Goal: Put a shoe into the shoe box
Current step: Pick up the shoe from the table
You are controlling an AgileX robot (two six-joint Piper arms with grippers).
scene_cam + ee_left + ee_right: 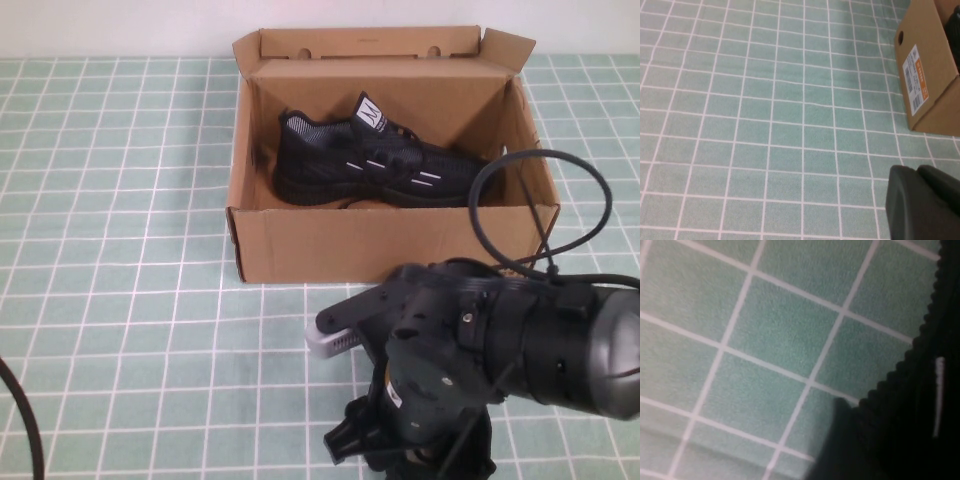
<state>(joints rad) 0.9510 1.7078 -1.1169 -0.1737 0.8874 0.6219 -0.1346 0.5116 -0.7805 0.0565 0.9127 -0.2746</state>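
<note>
On a table under a green cloth gridded in white, against a pale wall, the shoe box (390, 240) stood open with a black sneaker (380, 160) already lying inside. The shoe (925, 405) lay on the cloth right against the right gripper (420, 450), which was low in front of the box, seemingly for a pickup, though its hold could not be told; the left gripper (925, 200) hung idle beside the box, its state unclear. A white-and-orange barcode label (916, 79) and the sneaker's white tongue tag (370, 112) carried print too small to read.
</note>
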